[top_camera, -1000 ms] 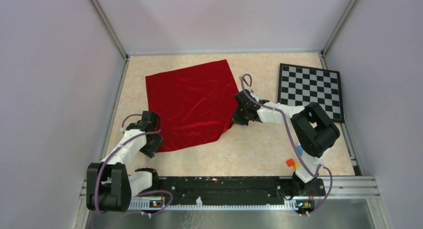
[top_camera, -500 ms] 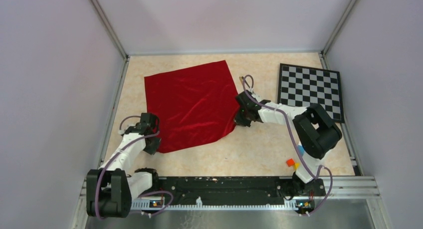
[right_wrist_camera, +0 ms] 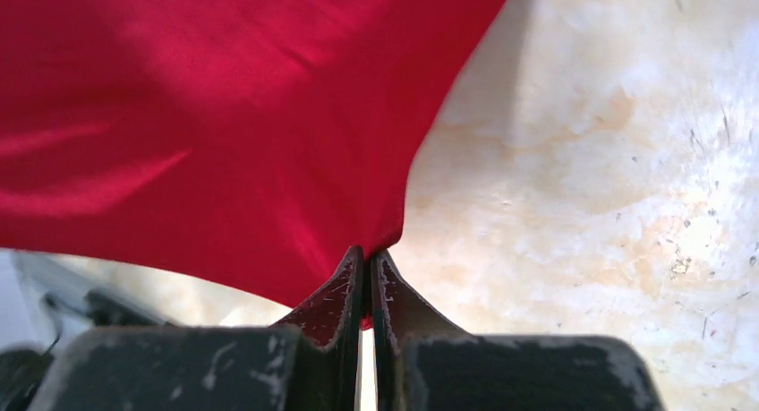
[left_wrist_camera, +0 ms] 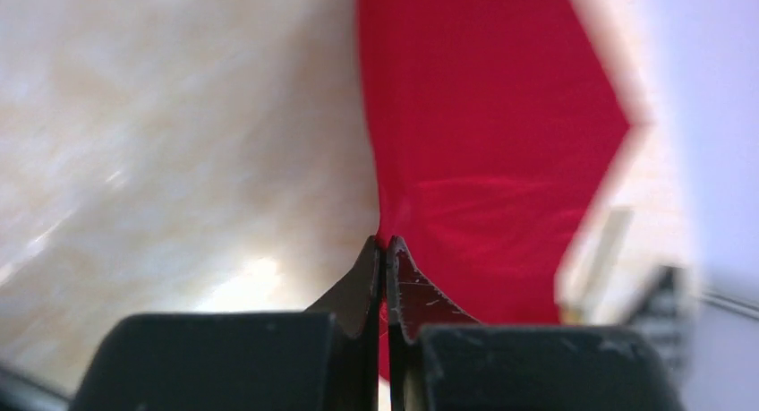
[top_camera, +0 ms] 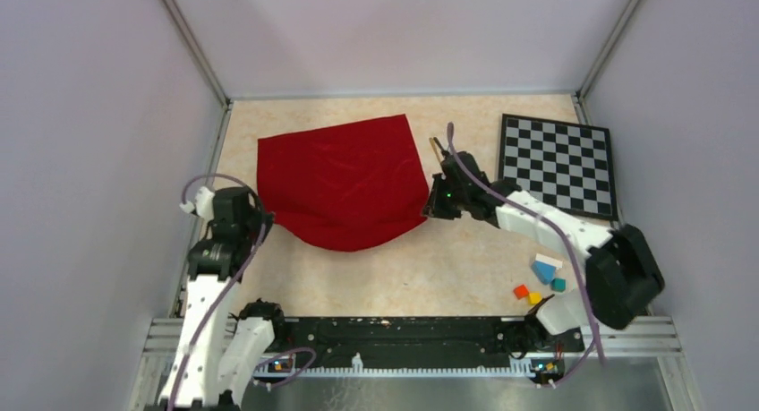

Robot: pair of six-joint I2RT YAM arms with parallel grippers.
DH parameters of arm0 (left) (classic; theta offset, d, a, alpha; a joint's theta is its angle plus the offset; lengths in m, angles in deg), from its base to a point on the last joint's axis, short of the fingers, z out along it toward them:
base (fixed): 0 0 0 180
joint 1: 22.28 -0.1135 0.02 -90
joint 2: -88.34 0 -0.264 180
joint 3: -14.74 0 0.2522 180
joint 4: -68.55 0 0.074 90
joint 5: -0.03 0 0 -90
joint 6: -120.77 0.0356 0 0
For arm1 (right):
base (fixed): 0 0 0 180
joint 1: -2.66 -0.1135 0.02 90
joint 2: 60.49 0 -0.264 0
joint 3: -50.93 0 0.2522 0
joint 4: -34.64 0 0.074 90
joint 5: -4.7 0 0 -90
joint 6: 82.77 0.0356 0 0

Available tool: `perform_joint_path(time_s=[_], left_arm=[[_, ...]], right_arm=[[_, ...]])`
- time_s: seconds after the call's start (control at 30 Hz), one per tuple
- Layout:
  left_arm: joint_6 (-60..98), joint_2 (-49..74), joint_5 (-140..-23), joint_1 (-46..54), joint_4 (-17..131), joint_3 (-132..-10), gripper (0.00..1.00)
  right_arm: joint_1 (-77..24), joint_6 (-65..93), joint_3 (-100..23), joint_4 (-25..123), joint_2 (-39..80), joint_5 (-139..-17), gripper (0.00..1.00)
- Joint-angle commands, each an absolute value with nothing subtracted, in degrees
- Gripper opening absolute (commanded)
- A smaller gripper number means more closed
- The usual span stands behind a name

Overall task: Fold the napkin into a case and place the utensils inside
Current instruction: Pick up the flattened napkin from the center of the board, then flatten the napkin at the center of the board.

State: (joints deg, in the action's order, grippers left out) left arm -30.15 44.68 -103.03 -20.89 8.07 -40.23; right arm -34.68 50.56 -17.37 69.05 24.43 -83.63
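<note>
The deep-red napkin (top_camera: 340, 178) lies spread on the table, with its near edge lifted and sagging between my two grippers. My left gripper (top_camera: 262, 216) is shut on the napkin's near-left corner (left_wrist_camera: 398, 209); its fingertips (left_wrist_camera: 385, 243) pinch the cloth. My right gripper (top_camera: 428, 207) is shut on the near-right corner (right_wrist_camera: 385, 223), and red fabric shows between its jaws (right_wrist_camera: 368, 252). The utensils (top_camera: 438, 148) show only as thin gold and dark ends just right of the napkin, behind my right arm. No folded case is in view.
A black-and-white checkered board (top_camera: 559, 165) lies at the back right. Small coloured blocks (top_camera: 540, 281) sit near the right arm's base. Metal frame rails and pale walls close in the table on the left, the right and at the back.
My left gripper has shut on the napkin's near-left corner and risen. Both arms have lifted the near edge and the left has carried its corner toward the back, so the cloth looks shorter.
</note>
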Motion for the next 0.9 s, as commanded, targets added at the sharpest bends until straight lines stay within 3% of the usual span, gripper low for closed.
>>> perform_joint_path(time_s=[0.0, 0.2, 0.43, 0.67, 0.87], left_arm=[[-22.9, 55.6, -101.6, -21.1, 9.1, -53.6, 0.0], [-14.4, 63.0, -101.9, -21.0, 16.0, -70.5, 0.0], [-8.4, 58.8, -95.9, -21.0, 23.7, -84.2, 0.0], [-5.5, 49.7, -101.7, -21.0, 29.5, -82.3, 0.0], [-0.8, 36.8, -108.6, -21.0, 41.3, -71.0, 0.0]], right_arm=[[-35.1, 37.9, -24.6, 69.1, 10.7, -75.6, 0.0], [-37.3, 34.6, -35.0, 69.1, -2.2, -65.5, 0.0], [-39.6, 36.6, -38.5, 57.1, -9.6, -59.8, 0.0], [-37.6, 37.4, -43.8, 61.7, -1.2, -76.0, 0.0], [-25.2, 44.9, -44.2, 57.2, 14.9, -71.2, 0.0]])
